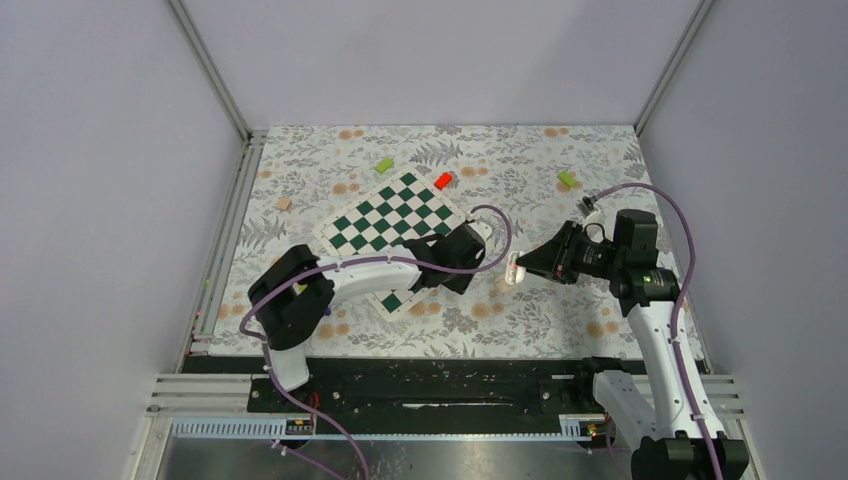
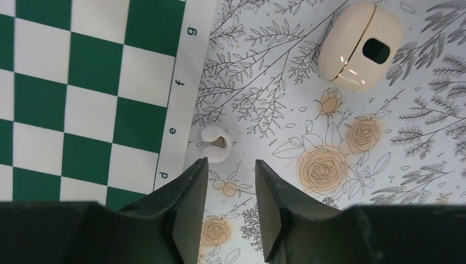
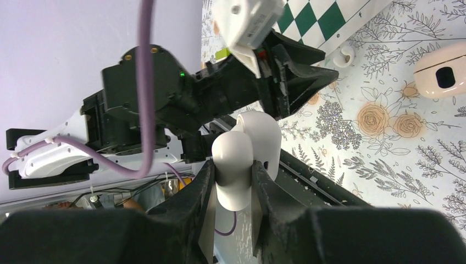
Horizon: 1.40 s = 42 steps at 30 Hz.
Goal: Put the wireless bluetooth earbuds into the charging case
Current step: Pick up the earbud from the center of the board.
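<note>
One white earbud (image 2: pixel 215 144) lies on the floral cloth beside the chessboard's edge, also seen as the earbud (image 3: pixel 346 53) from the right wrist. My left gripper (image 2: pixel 231 165) hovers just short of it, open, with nothing between its fingers. The pale beige charging case (image 2: pixel 360 45) rests farther off on the cloth, its lid shut and a dark oval window showing; it appears too as the case (image 3: pixel 442 70). My right gripper (image 3: pixel 233 168) is shut on a second white earbud (image 3: pixel 237 159), held above the table near the left gripper (image 1: pixel 478 262). From above, the right gripper (image 1: pixel 518 268) hangs close to the case (image 1: pixel 502 285).
A green-and-white chessboard (image 1: pixel 390 215) lies left of the grippers. Small blocks sit toward the back: a green one (image 1: pixel 384 165), a red one (image 1: pixel 443 181), another green one (image 1: pixel 567 179) and a tan one (image 1: pixel 284 203). Metal frame rails border the table.
</note>
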Tool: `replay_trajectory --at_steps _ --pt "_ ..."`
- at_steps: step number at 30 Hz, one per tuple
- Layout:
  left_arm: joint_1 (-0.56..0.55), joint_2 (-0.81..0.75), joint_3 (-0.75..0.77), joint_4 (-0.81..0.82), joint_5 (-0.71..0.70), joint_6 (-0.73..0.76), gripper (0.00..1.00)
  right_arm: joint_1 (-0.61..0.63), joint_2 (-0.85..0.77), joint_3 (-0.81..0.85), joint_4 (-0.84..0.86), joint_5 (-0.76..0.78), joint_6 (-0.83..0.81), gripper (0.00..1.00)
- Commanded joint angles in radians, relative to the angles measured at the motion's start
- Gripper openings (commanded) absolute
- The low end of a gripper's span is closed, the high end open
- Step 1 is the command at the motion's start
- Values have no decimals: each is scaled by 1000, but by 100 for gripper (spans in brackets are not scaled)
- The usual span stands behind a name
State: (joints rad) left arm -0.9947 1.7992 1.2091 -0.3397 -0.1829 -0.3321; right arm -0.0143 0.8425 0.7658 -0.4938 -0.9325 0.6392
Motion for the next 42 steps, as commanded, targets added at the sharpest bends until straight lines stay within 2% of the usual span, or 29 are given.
replay_trajectory --at_steps 1,6,42 --pt "-6 46 57 -1 8 43 37 -5 -24 54 -39 18 -35 0" --pt "-7 97 92 -25 7 24 36 -4 -25 50 -40 16 -35 0" --pt "-7 151 106 -52 -93 39 39 -4 -9 45 -39 5 -41 0"
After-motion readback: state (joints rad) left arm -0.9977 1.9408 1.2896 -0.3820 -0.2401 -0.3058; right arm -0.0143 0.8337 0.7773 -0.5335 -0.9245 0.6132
